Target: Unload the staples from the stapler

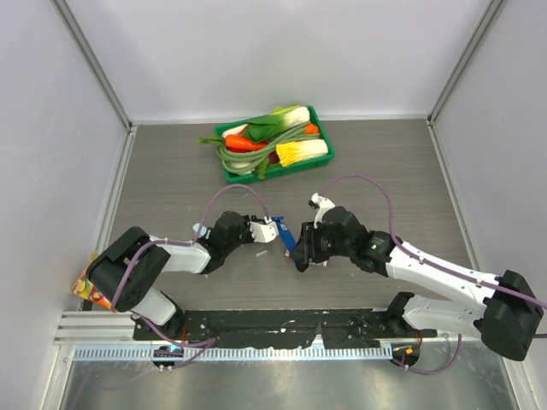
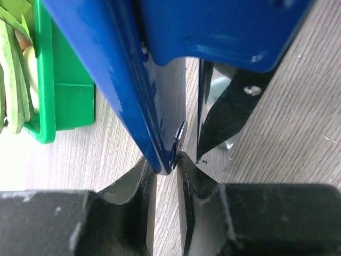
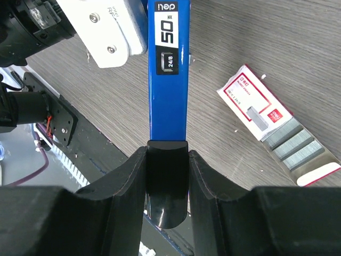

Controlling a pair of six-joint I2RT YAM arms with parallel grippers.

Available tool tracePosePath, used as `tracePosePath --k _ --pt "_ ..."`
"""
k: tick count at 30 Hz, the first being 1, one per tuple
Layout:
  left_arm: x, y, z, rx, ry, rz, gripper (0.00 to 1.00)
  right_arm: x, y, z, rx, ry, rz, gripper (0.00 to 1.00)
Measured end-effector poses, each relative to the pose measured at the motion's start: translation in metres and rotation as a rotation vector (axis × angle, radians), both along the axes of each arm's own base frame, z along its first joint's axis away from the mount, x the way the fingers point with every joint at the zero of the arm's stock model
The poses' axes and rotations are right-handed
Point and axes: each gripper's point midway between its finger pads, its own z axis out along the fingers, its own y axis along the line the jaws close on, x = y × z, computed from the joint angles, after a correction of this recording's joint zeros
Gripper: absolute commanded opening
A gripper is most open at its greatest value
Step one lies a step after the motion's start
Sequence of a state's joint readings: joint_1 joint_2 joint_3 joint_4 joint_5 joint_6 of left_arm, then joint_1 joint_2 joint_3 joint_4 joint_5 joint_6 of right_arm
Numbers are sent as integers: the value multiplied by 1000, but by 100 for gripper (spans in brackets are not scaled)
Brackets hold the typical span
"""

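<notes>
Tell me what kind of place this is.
Probably a robot lab test cell: plain white walls box in a table, a left arm and a right arm are bolted to a rail at its near edge, and the props are a tray of toy vegetables and a stapler.

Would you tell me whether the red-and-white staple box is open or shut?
Open: the red-and-white box has its inner tray slid out, baring grey staple strips.

— What colour is the stapler (image 3: 168,80)?
— Deep glossy blue, black at the near end, with black lettering on a white label.
— And the box (image 3: 254,101)?
— Red and white. The tray (image 1: 299,168) is bright green, and the table (image 1: 171,188) is grey wood-grain.
</notes>
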State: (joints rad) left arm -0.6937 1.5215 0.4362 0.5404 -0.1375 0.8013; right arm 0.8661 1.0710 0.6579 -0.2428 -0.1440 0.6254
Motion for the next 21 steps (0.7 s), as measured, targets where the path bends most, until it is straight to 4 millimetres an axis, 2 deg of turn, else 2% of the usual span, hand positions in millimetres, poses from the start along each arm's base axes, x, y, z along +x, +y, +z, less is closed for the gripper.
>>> tracePosePath --k 7,10,12,13,16,19,21 --pt "3 0 4 -3 -25 16 22 2 0 -1 -3 -10 -6 1" --pt "1 2 7 -19 3 45 29 6 3 -1 -5 -20 -7 1" --pt "2 1 15 -45 21 71 33 12 8 1 -5 -32 -11 1" --pt "4 -2 21 -60 34 83 41 19 11 4 -10 -47 -25 1" --pt "13 -19 48 -135 81 98 54 42 19 11 -31 -94 -69 1" --pt "13 -37 76 -246 165 77 61 68 30 21 -61 -159 -103 1" --pt "5 -44 84 -307 237 63 62 86 35 29 -75 -197 -124 1"
